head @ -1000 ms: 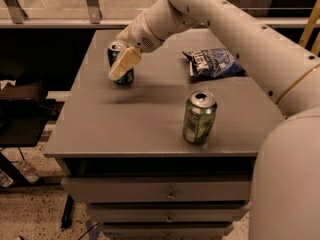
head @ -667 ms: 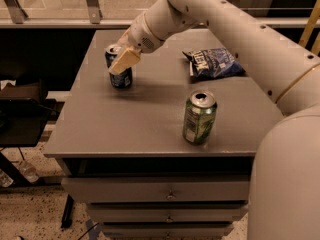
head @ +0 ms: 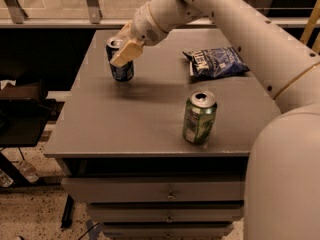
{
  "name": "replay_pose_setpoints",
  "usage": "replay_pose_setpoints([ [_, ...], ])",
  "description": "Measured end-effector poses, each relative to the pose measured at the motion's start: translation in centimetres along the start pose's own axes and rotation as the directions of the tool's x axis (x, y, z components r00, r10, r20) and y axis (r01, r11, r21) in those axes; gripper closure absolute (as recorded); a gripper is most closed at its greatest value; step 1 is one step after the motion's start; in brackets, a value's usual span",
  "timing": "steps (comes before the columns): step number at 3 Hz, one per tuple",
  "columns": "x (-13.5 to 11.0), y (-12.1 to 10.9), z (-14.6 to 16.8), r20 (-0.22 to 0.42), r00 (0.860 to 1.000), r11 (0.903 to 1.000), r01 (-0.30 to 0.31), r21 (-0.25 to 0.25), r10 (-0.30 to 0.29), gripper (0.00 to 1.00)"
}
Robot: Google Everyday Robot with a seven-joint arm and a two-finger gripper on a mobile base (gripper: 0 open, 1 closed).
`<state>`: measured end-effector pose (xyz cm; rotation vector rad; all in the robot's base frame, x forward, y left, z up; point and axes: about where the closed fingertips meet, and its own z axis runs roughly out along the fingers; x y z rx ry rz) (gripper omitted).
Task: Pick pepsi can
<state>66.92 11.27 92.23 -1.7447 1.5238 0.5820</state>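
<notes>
Since a second earlier, the gripper (head: 122, 51) and the pepsi can (head: 121, 70) had shifted together a little upward in the view, at the far left of the table (head: 125, 129). One tan finger (head: 126, 52) lay across the can's upper front, touching it. The other was hidden behind the can, so the closed grip on the can was a judgement, drawn from that contact and from the two having moved as one. Whether the can's base had left the tabletop could not be told; a dark shadow lay under it. The step in hand appeared to be the start of the lift, with the grasp already made. Further right, toward the near edge, the green can (head: 199, 118) stood upright and well apart, and the blue chip bag (head: 216, 61) lay flat at the far right, below the arm (head: 210, 4) reaching in from that side. The next move called for a straight, steady rise with the grip held firm and the can kept upright.
</notes>
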Motion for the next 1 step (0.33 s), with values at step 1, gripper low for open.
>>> replay_pose_setpoints([
  [1, -2.21, -0.53, -3.09, 0.061, 0.997, 0.9985, 0.056, 0.001, -0.056, 1.0],
])
